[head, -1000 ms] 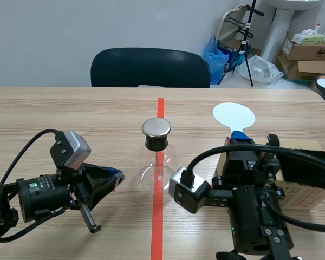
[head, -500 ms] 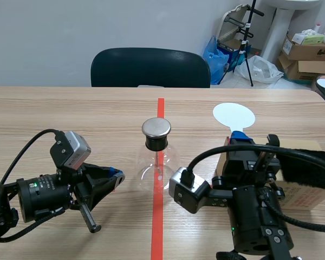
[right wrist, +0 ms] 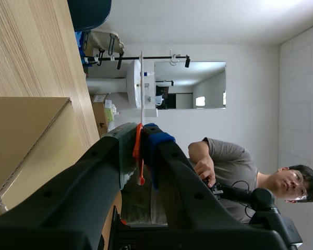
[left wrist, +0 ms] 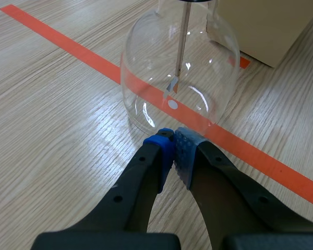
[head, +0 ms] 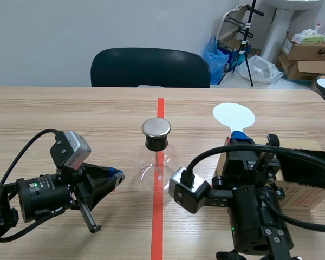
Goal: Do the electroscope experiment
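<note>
Centre frame on the wooden table (head: 70, 114): one clear glass flask electroscope with round metal cap (head: 157, 157). Looks light, slick, fragile; best taken at the black collar (head: 156, 143). Lower left, one left tool (head: 116, 174), clenched on nothing, just beside the glass. Right of centre, one right tool (head: 238, 136), grasping one thin white round disc wand (head: 234, 115), probably light and stiff.

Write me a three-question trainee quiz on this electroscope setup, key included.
1. True or false: the left pincer is shut on nothing, with the glass electroscope flask right ahead of it.
2. What does the right pincer hold? A) the white disc paddle B) a metal spoon C) nothing
3. Fill in: the flask stands on a tape line coloured ___.
Key: 1 true; 2 A; 3 orange-red.
</note>
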